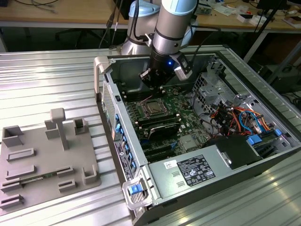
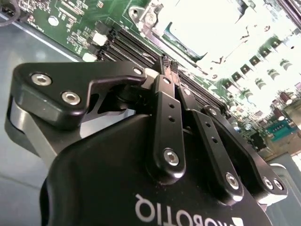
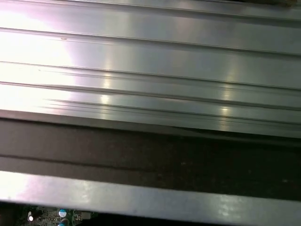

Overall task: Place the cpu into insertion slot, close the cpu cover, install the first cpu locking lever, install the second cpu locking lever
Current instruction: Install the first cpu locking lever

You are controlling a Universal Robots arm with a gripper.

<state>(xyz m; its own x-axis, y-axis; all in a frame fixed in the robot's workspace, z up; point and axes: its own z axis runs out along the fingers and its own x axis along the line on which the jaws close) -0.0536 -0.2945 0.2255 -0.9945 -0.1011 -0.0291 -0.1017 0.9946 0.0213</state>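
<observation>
The black hand (image 1: 156, 79), its fingers pressed together with nothing seen between them, hovers inside the open computer case (image 1: 123, 141). It is just beyond the silver-rimmed insertion slot (image 1: 153, 108) on the green motherboard (image 1: 186, 106).

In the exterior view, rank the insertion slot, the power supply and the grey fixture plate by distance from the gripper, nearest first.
Measured from the gripper:
1. insertion slot, on the green board just beneath it.
2. power supply, at the case's end nearest the camera.
3. grey fixture plate, outside the case, on the exterior view's left.
</observation>
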